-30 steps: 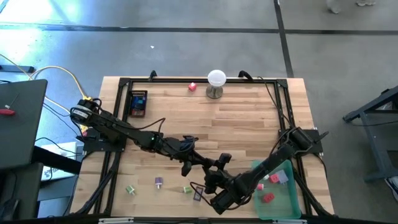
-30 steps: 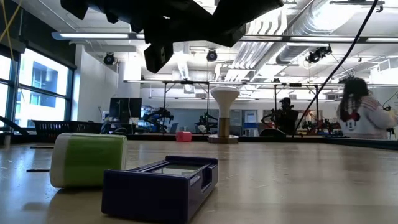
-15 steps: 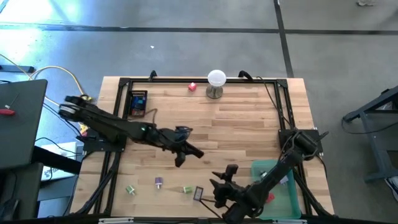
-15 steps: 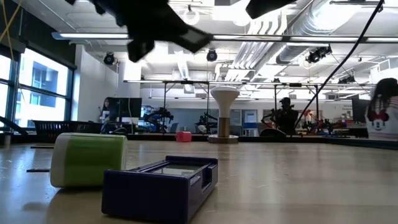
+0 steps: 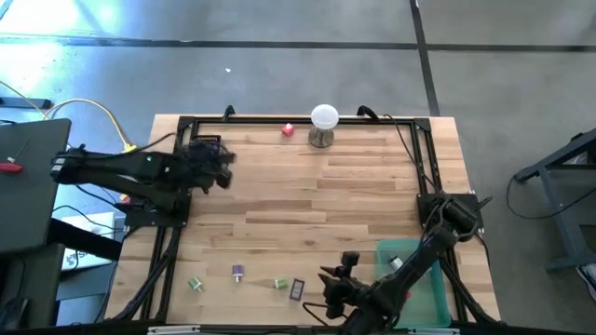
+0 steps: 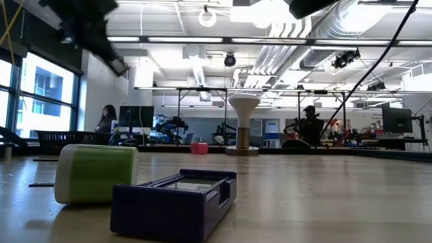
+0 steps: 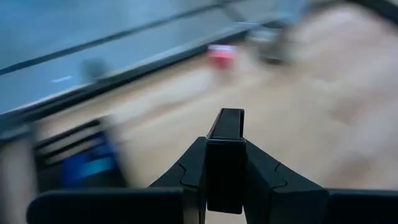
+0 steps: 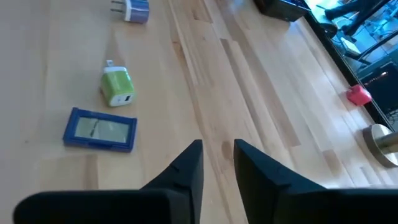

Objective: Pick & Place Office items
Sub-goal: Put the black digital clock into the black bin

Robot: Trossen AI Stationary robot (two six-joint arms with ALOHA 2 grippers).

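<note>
The high view looks straight down on the whole worktop [image 5: 307,186]. The low view sits at worktop height, close behind the blue case [image 6: 174,200] and green block [image 6: 94,173], which the right wrist view shares, looking down obliquely.

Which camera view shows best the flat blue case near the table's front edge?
The right wrist view: the blue case lies whole, top visible. The low view shows its top only at a shallow angle. The high view shows a small speck. The left wrist view misses it.
</note>
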